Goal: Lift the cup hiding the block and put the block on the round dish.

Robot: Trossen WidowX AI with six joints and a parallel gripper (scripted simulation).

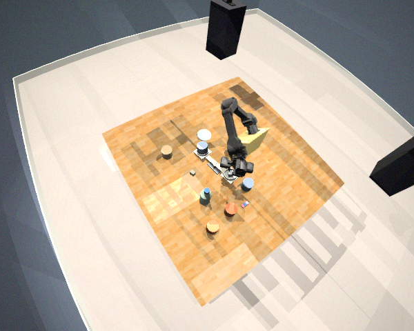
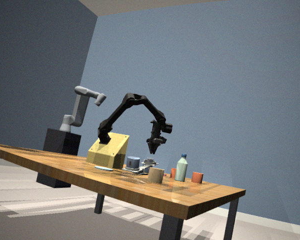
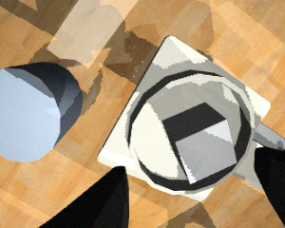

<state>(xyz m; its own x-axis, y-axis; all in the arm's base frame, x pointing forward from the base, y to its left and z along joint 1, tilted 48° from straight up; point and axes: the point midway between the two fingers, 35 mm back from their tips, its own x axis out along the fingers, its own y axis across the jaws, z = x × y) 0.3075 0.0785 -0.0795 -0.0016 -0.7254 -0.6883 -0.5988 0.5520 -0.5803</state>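
Observation:
A grey block (image 1: 230, 173) (image 2: 149, 160) (image 3: 206, 149) lies uncovered inside the ring on one end of the balance (image 1: 212, 161) (image 3: 168, 52). One blue cup (image 1: 202, 147) (image 2: 132, 162) stands on the other end. The identical cup (image 1: 247, 184) (image 3: 24, 114) stands on the table beside the block's end; the balance mostly hides it in the exterior view. My gripper (image 2: 152, 152) (image 3: 192, 167) is open and empty, pointing down above the block, with a gap in height between them. The round dish (image 1: 203, 134) (image 2: 103, 168) lies beyond the cup on the balance, with nothing on it.
A green bottle (image 1: 205, 197) (image 2: 181, 169), two orange cups (image 1: 230, 209) (image 1: 212, 226), a red-and-blue eraser (image 1: 244, 204), a small grey piece (image 1: 192, 172) and a tan cup (image 1: 167, 152) (image 2: 155, 175) stand or lie around the balance. A yellow stand (image 1: 255, 142) (image 2: 106, 152) is at the arm's base.

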